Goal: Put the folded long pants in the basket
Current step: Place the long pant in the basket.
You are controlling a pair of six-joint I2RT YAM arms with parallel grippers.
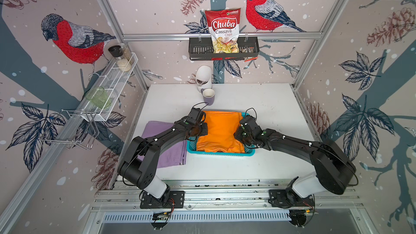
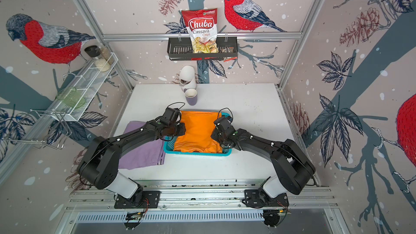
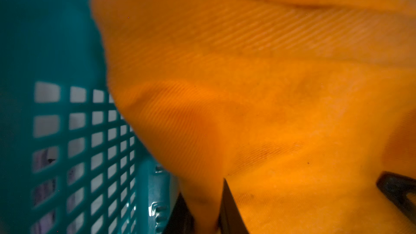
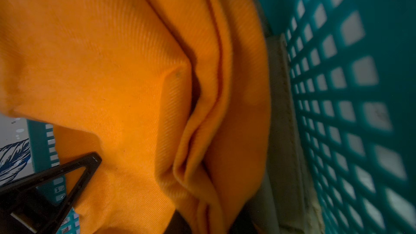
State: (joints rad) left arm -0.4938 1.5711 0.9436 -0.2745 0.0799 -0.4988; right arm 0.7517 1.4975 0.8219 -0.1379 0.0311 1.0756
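Orange pants lie in the basket, on top of the tan pants. Lilac pants lie just beside the basket, partly under the left arm. A cup stands behind the basket. Both arms reach in over opposite basket sides, wrists angled down. Left gripper and right gripper each pinch an orange fold.

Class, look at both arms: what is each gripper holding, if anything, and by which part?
Both hold the orange pants: the left gripper pinches a fold at the cloth's left edge, the right gripper a fold at its right edge.
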